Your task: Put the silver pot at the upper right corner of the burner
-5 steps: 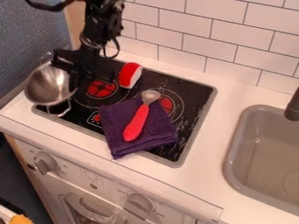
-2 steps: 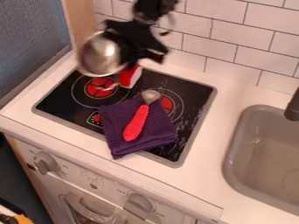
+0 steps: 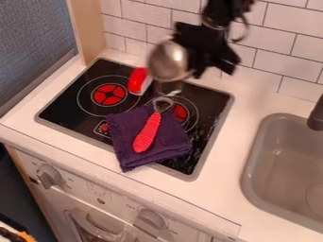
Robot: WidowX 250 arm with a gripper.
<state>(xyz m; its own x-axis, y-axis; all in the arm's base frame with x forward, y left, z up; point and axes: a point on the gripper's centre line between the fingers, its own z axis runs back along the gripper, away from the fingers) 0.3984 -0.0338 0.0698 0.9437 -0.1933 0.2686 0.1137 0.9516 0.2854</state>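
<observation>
The black gripper (image 3: 200, 59) hangs over the back right part of the stove, near the tiled wall, shut on the silver pot. Tilted on the gripper's left side, the silver pot (image 3: 168, 60) is held above the cooktop, its handle pointing down toward the spoon. Below lies the black burner surface (image 3: 207, 100) with two red-centred rings; the right ring (image 3: 180, 113) is partly covered by the purple cloth.
A folded purple cloth (image 3: 169, 139) lies across the stove's front middle, with a red-handled spoon (image 3: 148, 132) on it. Between the rings at the back sits a red and white object (image 3: 139, 81). The sink (image 3: 287, 170) is at the right.
From the stove's left side, the gripper has carried the pot up and to the right, to above the back right part. The cloth, spoon and red and white object have stayed put.
</observation>
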